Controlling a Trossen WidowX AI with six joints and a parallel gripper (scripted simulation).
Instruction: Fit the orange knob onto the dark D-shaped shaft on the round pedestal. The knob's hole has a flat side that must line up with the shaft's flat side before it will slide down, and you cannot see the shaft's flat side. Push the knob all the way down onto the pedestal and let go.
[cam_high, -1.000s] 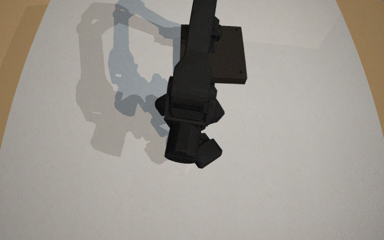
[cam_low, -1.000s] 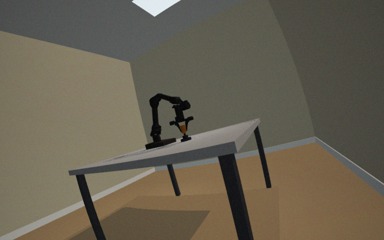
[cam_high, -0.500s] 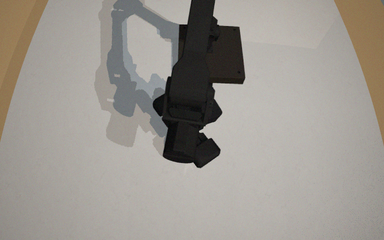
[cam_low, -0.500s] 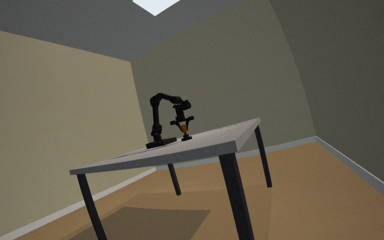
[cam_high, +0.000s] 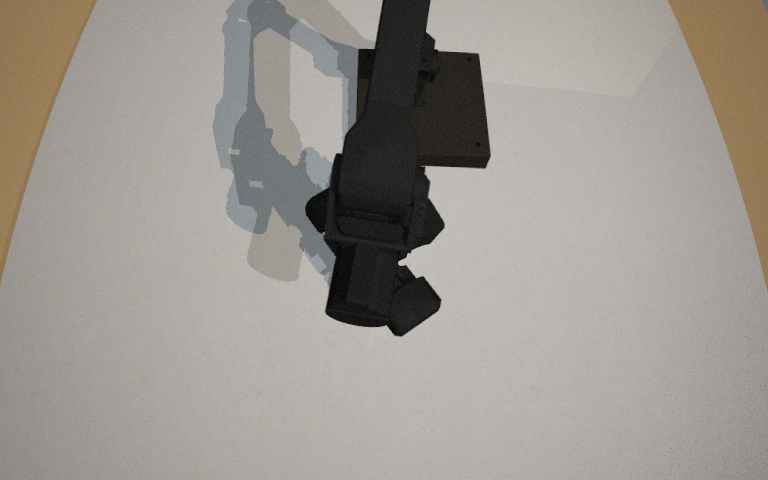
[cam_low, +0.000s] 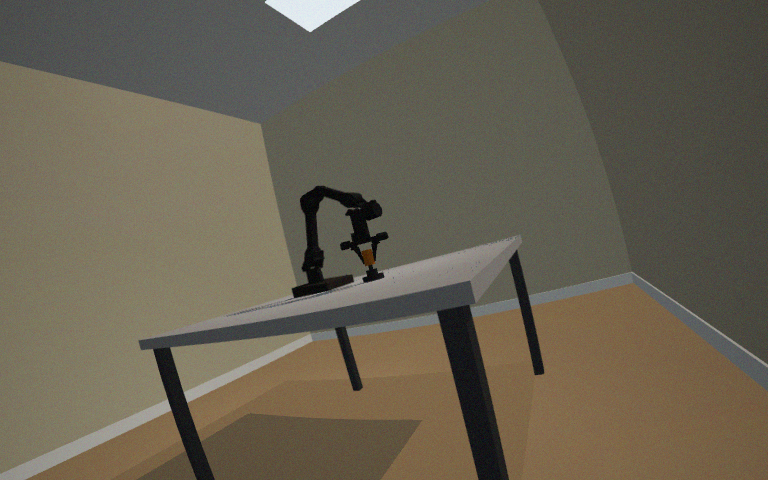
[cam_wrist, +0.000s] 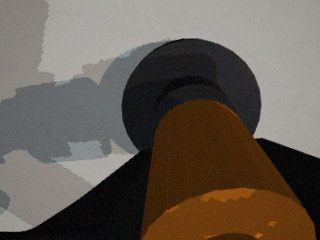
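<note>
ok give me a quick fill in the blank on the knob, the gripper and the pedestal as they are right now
1. The gripper is shut on the ____ knob.
2. In the wrist view, the round pedestal shows ____ the knob.
3. In the exterior view, the knob hangs directly ____ the pedestal.
4. The arm's base plate is ____ in colour.

Missing words: orange; behind; above; dark

Colours here are pretty simple: the knob (cam_wrist: 220, 187) is orange, brighter on its near end face and more brownish down its side, with a dark D-shaped hole in it. The pedestal (cam_wrist: 143, 103) behind it is flat dark charcoal, the arm (cam_high: 390, 113) and its base plate (cam_high: 458, 113) near-black. The table (cam_high: 566, 283) is plain pale grey with bluish-grey and beige shadows on it, its legs (cam_low: 470, 373) dark, the floor (cam_low: 623, 396) tan, the walls (cam_low: 113, 226) dull olive-beige
</note>
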